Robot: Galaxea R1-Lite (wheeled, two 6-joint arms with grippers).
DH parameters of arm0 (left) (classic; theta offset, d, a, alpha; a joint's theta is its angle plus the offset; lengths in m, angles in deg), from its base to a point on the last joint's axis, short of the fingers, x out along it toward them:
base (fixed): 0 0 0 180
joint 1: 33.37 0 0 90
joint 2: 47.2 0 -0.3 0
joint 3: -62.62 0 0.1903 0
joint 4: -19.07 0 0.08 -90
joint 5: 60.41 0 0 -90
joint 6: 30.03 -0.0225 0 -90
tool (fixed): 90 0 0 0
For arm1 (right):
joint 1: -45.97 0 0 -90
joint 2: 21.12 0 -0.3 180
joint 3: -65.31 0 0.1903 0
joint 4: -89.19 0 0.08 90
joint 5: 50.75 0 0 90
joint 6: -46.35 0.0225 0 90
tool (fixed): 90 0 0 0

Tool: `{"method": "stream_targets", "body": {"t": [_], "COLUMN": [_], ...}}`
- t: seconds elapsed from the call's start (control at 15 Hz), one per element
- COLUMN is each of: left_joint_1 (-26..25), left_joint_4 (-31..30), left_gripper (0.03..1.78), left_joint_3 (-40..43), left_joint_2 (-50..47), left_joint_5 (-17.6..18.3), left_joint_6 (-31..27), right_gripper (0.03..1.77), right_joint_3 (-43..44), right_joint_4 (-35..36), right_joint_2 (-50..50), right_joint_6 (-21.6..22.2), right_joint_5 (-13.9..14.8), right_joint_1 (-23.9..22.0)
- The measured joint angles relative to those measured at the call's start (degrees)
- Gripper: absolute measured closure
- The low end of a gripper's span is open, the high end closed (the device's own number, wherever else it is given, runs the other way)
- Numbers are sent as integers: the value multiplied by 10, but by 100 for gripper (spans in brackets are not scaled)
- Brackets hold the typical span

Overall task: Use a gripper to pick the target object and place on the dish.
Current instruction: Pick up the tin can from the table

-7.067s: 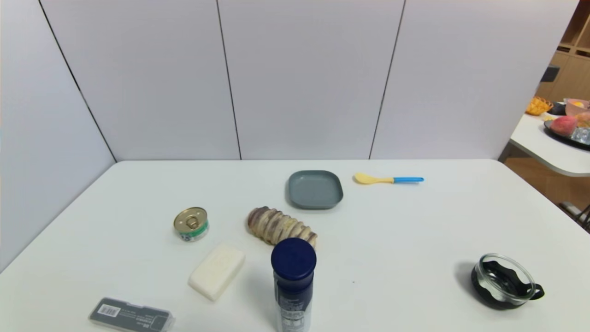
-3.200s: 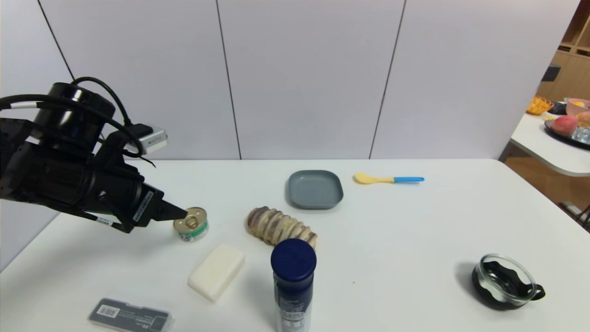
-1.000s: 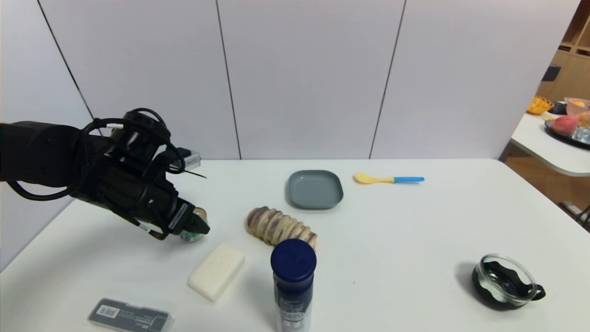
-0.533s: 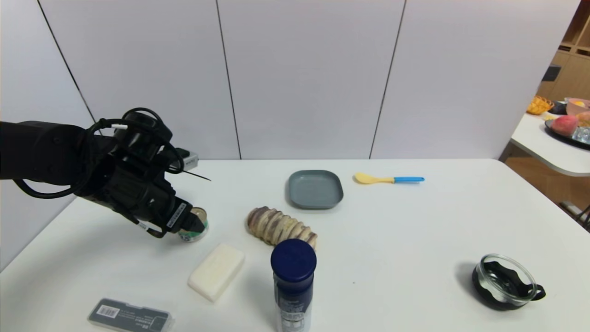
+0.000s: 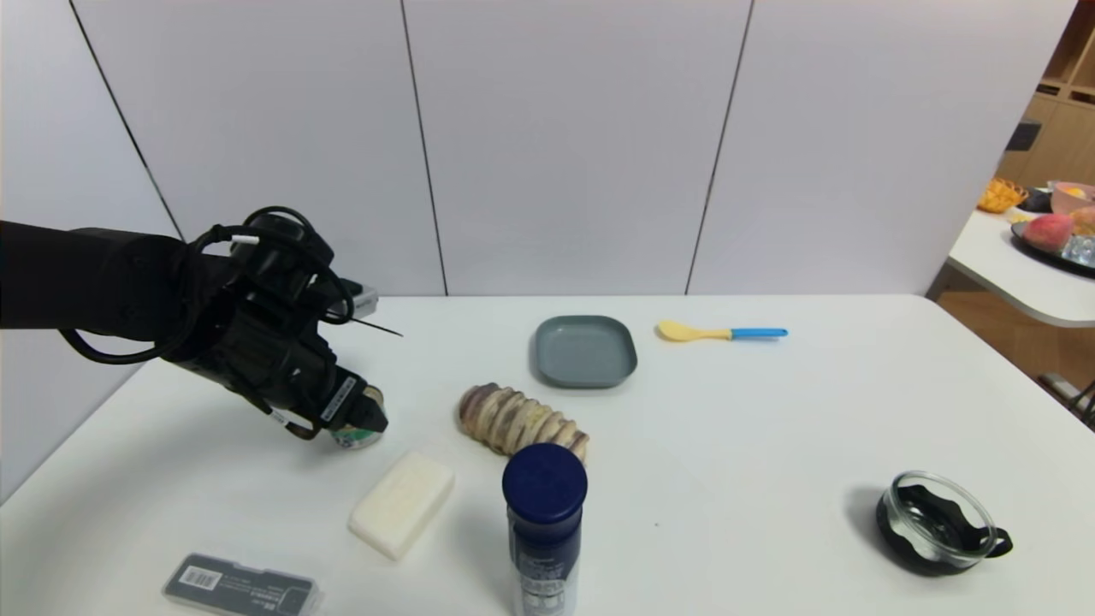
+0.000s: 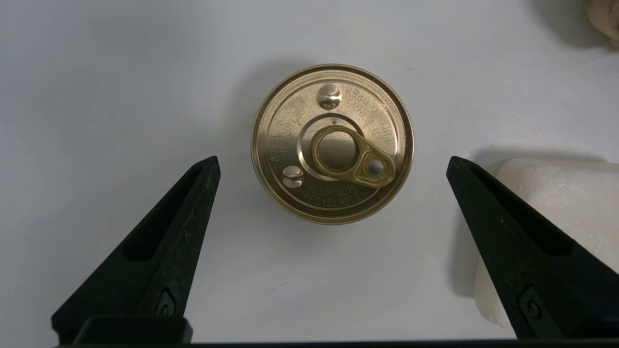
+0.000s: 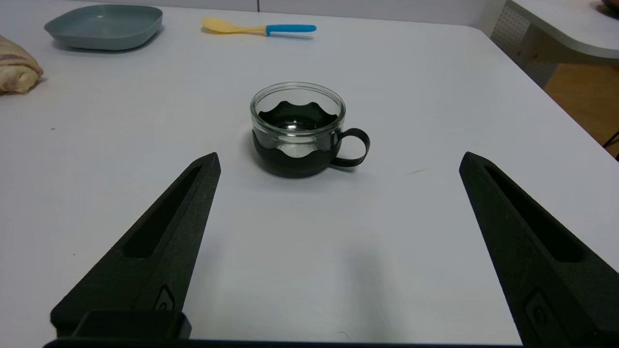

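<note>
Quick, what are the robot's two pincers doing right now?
Left pincer: open, above the tin can, holding nothing.
Right pincer: open, holding nothing, facing the glass cup.

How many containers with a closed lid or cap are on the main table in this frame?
2. The tin can sits below the open left gripper, beside the white block. The blue-capped bottle stands at the near edge, in front of the bread.
</note>
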Motion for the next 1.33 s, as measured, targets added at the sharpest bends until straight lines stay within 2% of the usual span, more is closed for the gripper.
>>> {"method": "stream_targets", "body": {"t": [0.67, 1.33], "left_joint_1": [-1, -1], "left_joint_4": [0, 1], "left_gripper": [12, 12], "left_joint_3": [-31, -31], "left_joint_2": [55, 64], "left_joint_5": [0, 1], "left_joint_6": [0, 0], "right_gripper": [9, 9], "right_joint_3": [0, 0], "right_joint_4": [0, 0], "right_joint_2": [0, 0], "right_joint_6": [0, 0], "right_joint_5": [0, 0], "right_joint_1": [0, 0]}}
